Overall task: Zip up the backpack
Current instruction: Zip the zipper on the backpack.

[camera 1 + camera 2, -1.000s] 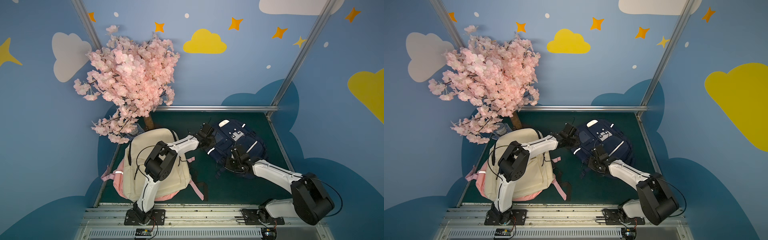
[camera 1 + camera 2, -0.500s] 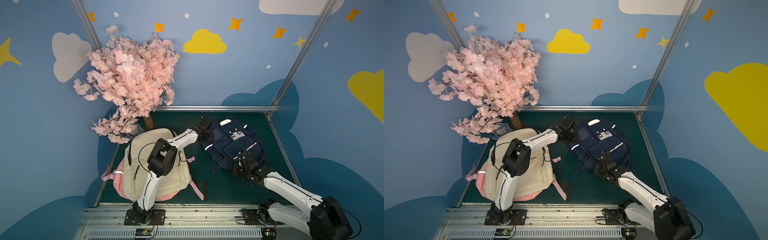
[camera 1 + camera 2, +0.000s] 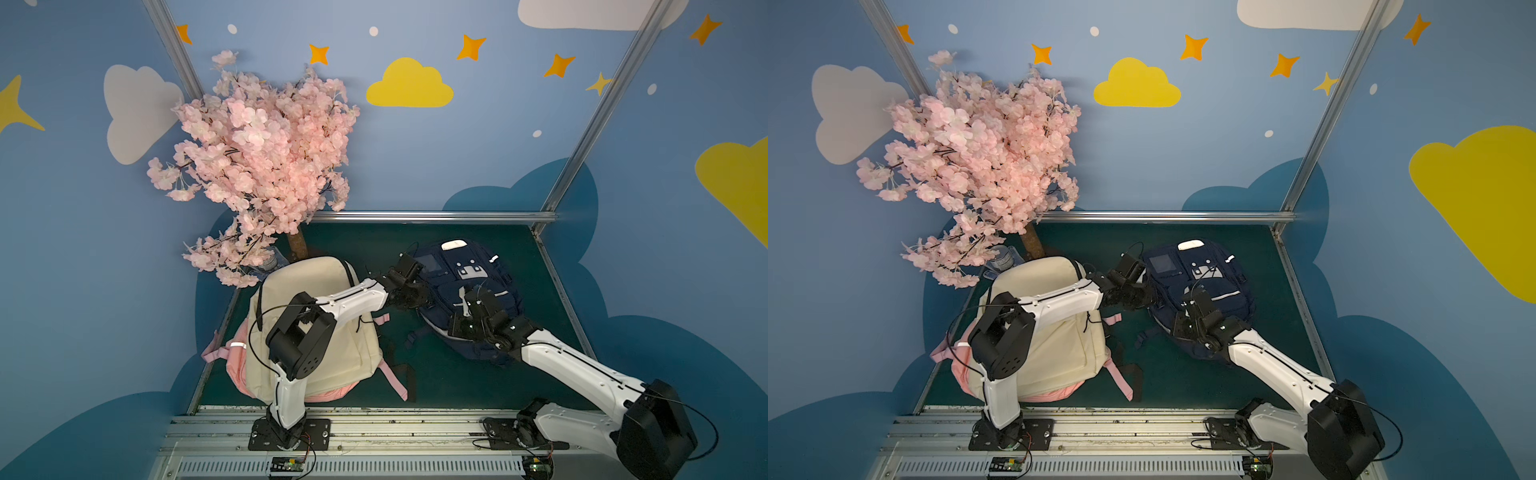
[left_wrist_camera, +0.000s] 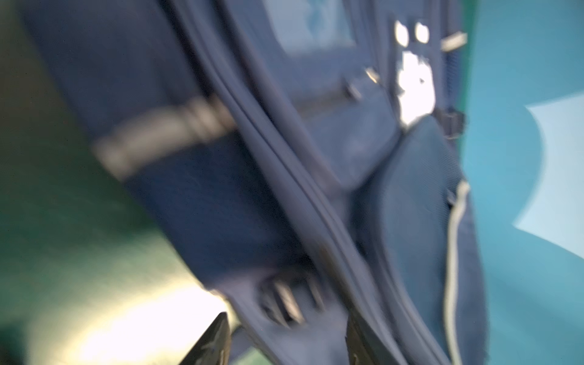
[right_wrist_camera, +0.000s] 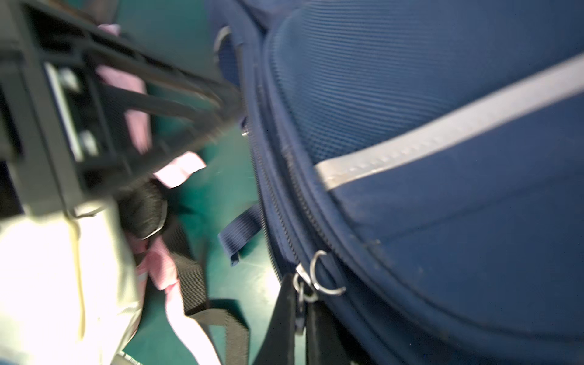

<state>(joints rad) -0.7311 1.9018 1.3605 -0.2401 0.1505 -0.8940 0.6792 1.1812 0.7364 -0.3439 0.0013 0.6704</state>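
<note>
The navy backpack lies flat on the green mat at the back right. In the right wrist view my right gripper is shut on the metal zipper pull, beside a small silver ring, low on the bag's side seam. My left gripper is at the bag's left edge. In the blurred left wrist view its fingers stand apart, open, with the navy backpack edge between them.
A cream and pink backpack lies to the left under my left arm, its pink straps reaching towards the navy bag. A pink blossom tree stands at the back left. Metal rails and blue walls bound the mat.
My left gripper has opened and let go of the bag's left edge, shifting slightly nearer. My right gripper, still shut, pulled back towards the front and has returned along the bag.
</note>
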